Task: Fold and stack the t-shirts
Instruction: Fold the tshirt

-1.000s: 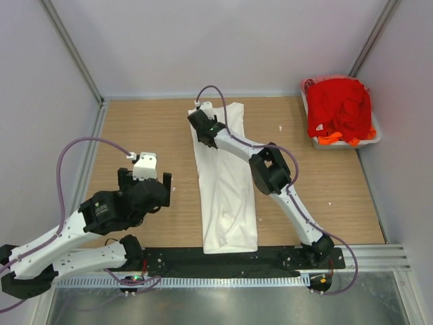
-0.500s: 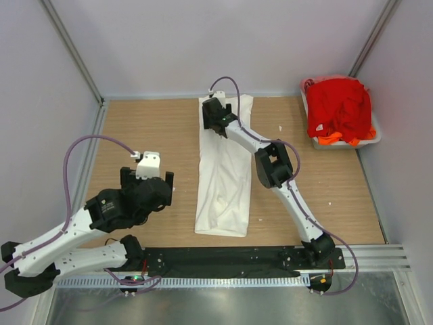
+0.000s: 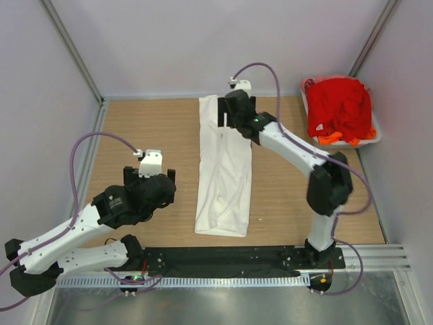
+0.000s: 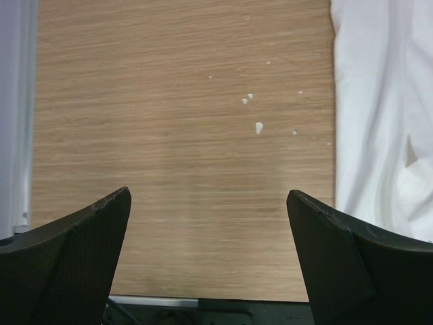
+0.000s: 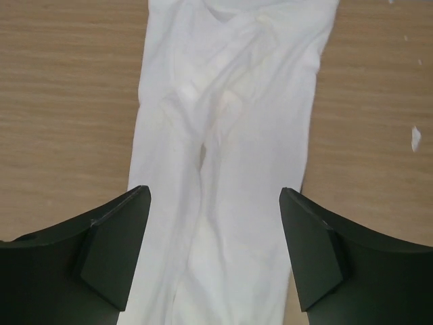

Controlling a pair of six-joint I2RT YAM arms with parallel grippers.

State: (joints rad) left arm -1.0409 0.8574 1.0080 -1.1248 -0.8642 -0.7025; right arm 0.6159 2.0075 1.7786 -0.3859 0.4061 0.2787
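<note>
The white t-shirt (image 3: 224, 169) lies on the table as a long narrow strip, running from the far edge towards the front. My right gripper (image 3: 235, 116) hangs open and empty over its far end. In the right wrist view the cloth (image 5: 230, 135) lies below and between the spread fingers (image 5: 115, 250), around the gripper's midpoint (image 5: 215, 200). My left gripper (image 3: 149, 179) is open and empty over bare wood, left of the shirt. In the left wrist view (image 4: 208, 203) the shirt's edge (image 4: 385, 122) shows at the right. The red t-shirts (image 3: 338, 105) and an orange one (image 3: 329, 139) are piled in the tub.
The pale plastic tub (image 3: 374, 135) stands at the far right corner against the wall. Small white specks (image 4: 258, 126) dot the wood left of the shirt. Side walls close in the table left and right. A black strip (image 3: 223, 257) runs along the front edge.
The white shirt slid towards the far edge with the right gripper on it. The right gripper then let go and swung right, elbow out. The left arm barely moved.
</note>
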